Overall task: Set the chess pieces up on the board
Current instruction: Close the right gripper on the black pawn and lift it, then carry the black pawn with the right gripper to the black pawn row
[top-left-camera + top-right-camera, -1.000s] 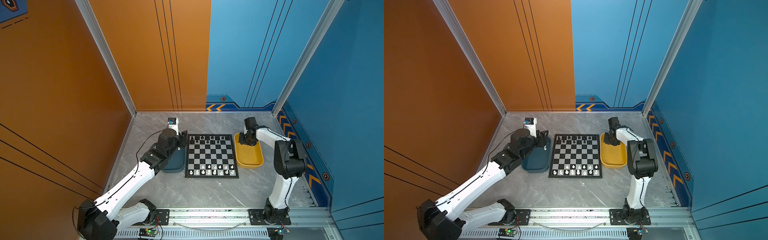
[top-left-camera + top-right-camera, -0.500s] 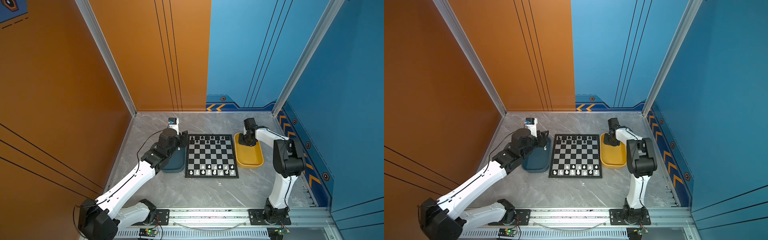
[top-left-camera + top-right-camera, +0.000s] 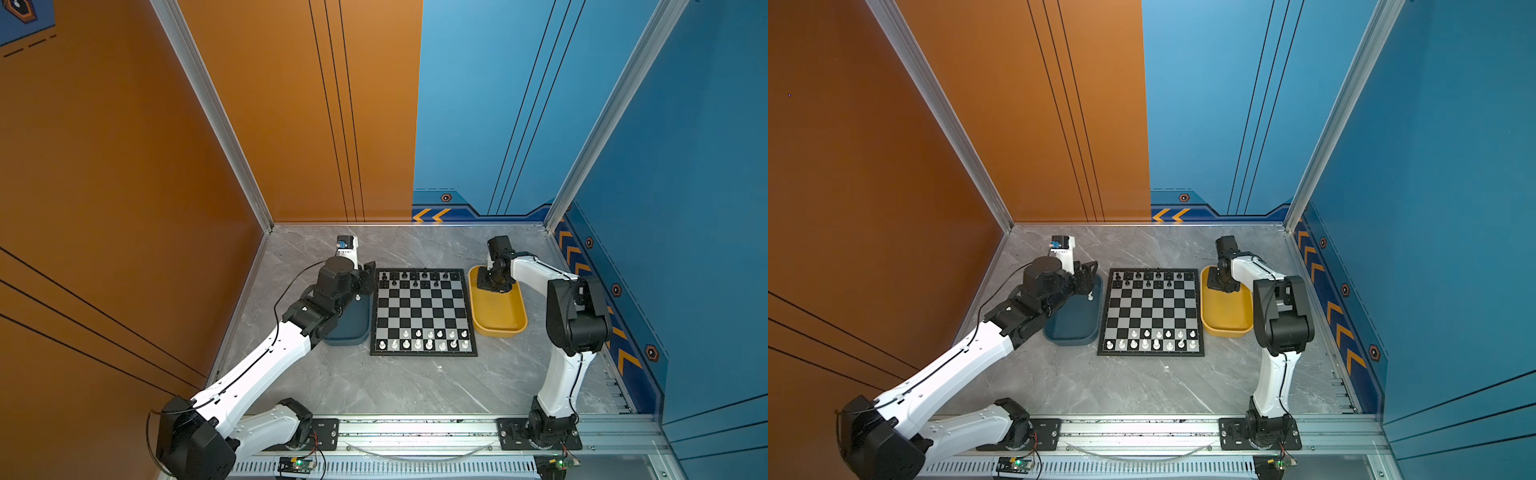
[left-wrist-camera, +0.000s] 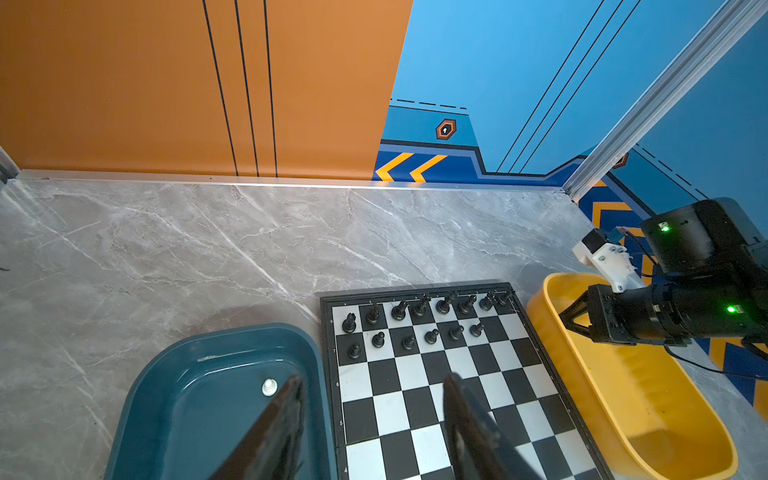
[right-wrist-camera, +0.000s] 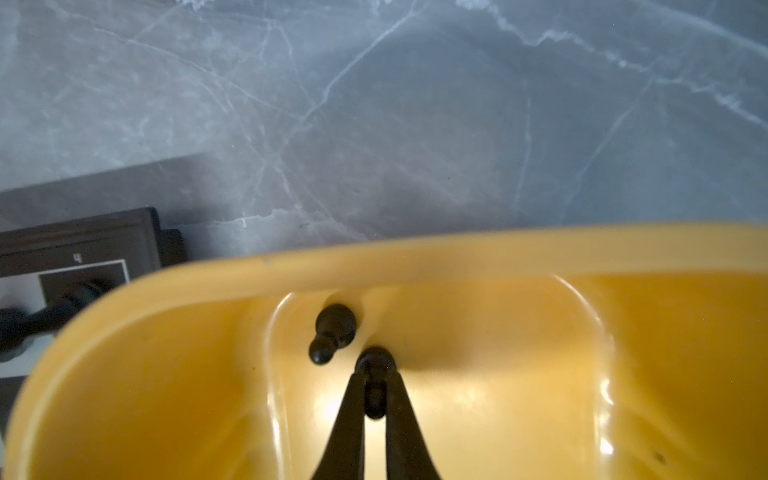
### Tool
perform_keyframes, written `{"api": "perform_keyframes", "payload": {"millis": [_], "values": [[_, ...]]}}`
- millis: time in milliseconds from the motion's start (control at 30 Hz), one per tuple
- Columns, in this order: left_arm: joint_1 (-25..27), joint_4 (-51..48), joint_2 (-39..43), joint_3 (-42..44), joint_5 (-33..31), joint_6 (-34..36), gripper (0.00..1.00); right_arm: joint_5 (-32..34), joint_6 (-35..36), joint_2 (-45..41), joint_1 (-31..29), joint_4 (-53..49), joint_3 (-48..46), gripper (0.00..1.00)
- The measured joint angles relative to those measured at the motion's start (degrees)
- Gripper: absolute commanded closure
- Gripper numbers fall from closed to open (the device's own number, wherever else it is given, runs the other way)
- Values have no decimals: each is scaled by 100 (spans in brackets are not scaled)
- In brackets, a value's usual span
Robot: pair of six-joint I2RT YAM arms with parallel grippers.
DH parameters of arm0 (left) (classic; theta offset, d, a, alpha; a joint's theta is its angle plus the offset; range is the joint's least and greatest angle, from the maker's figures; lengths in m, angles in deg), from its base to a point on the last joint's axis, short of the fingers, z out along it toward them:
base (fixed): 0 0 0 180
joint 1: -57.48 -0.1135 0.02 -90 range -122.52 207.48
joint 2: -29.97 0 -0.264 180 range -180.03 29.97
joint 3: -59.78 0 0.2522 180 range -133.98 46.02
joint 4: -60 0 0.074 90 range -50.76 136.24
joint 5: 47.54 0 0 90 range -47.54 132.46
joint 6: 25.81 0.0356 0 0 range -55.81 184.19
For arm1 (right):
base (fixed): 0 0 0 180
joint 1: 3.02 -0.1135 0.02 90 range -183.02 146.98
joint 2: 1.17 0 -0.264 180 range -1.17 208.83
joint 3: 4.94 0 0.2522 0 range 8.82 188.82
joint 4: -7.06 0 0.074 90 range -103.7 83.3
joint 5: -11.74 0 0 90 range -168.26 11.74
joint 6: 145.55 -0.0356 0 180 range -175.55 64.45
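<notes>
Right gripper: my fingers are pressed onto a black pawn, pinching its upper part. Its base sticks out past the tips toward the tray's end wall. Can't tell if it's clear of the floor. This is inside the yellow tray, at its 12 o'clock end. That tray sits just beside the board, at the board's 3 o'clock. A second black pawn stands upright just beside the held one, against the same end wall.

Left gripper: my fingers are about half open. It hangs over the board's 9 o'clock edge, toward the 12 o'clock corner, with one finger over the teal tray and the other over the board. The teal tray sits just beside the board at 9 o'clock. One white pawn is in it at the 12 o'clock end, close to my tray-side finger. Upright or tipped, can't tell.

Board: black pieces run along the 12 o'clock edge. The back row is full, and six pawns fill the next row from the 9 o'clock side. White pieces fill the 6 o'clock row, with a shorter row of pawns ahead of them. Everything sits on the grey marble table.
</notes>
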Motion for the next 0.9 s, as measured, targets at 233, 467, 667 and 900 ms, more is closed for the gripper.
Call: {"api": "perform_keyframes", "payload": {"millis": [233, 467, 667, 900], "values": [[0, 0, 0, 0, 2, 0, 45, 380, 24, -509, -109, -201, -94, 99], [0, 0, 2, 0, 7, 0, 45, 579, 50, -1307, -476, -461, -138, 99], [-4, -4, 17, 0, 26, 0, 45, 638, 63, -1423, -1049, -748, 37, 99], [-9, -4, 125, 17, 28, 0, 44, 619, 63, -1305, -1613, -881, 492, 99]]}}
